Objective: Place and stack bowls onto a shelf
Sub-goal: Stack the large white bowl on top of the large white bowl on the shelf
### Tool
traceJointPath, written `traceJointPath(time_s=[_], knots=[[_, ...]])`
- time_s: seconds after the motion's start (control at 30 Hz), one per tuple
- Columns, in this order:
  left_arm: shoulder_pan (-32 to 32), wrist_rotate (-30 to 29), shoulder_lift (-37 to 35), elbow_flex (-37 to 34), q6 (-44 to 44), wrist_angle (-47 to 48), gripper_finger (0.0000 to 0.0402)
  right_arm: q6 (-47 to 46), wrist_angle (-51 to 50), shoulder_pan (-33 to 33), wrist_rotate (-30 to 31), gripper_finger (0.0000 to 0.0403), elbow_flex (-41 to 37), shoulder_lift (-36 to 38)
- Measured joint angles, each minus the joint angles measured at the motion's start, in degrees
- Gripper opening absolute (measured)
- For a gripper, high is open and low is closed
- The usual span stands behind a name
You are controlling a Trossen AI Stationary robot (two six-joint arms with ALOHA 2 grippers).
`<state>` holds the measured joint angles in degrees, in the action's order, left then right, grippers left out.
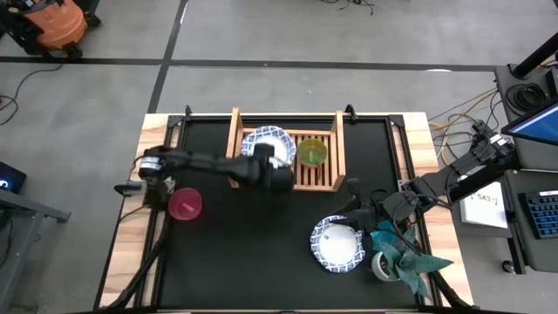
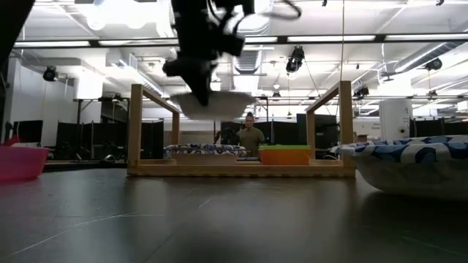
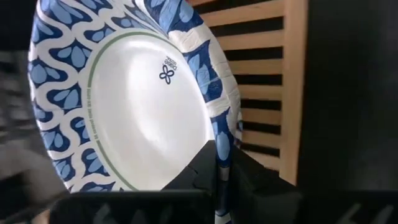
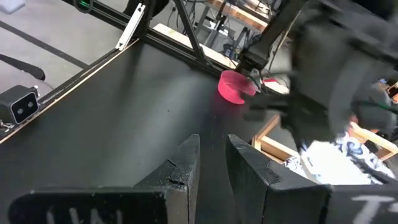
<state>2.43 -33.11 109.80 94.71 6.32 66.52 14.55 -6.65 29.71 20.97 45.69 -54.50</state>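
My left gripper point(image 1: 277, 164) is over the left part of the wooden shelf point(image 1: 333, 131), shut on a white bowl with a blue-patterned rim point(image 1: 264, 142) and holding it clear above the slats. In the low view another patterned bowl point(image 2: 205, 150) and a green bowl point(image 1: 312, 153) sit on the shelf's base. A pink bowl point(image 1: 185, 205) stands on the table's left. A third patterned bowl point(image 1: 337, 244) rests on the table near my right gripper point(image 1: 353, 194), which is open and holds nothing. No red bowl shows. My left gripper pinches the patterned bowl's rim point(image 3: 219, 127) with one finger inside the bowl and one finger point(image 3: 255, 177) outside its wall. The bowl point(image 2: 213, 102) is lifted clear, hanging roughly level under the gripper above the shelf's left part.
A potted spiky teal plant point(image 1: 401, 257) stands at the table's near right corner beside the patterned bowl. The shelf's two raised side rails point(image 2: 135, 128) stand either side of the held bowl's place. A person point(image 2: 251, 136) stands in the room beyond the table.
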Motion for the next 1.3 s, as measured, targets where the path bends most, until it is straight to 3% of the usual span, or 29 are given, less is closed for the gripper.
traceJointPath(time_s=[0.17,0.3,0.67,1.3], knots=[[-8.42,8.17,0.07,-0.80,0.75,-3.17,0.0000,-0.61,-0.35,0.00,-0.01,0.0068,0.00,0.00],[-12.45,11.11,0.09,-1.20,0.71,-3.69,0.0000,-1.08,-0.40,0.01,0.00,0.0068,0.00,0.00],[-14.64,14.17,0.11,-5.07,0.59,-6.16,0.0004,-0.60,-0.53,0.00,-0.02,0.0068,0.00,0.00],[-13.58,14.07,-0.78,-7.09,-1.27,-5.56,0.0134,0.63,-0.33,0.00,0.00,0.0068,0.00,0.00]])
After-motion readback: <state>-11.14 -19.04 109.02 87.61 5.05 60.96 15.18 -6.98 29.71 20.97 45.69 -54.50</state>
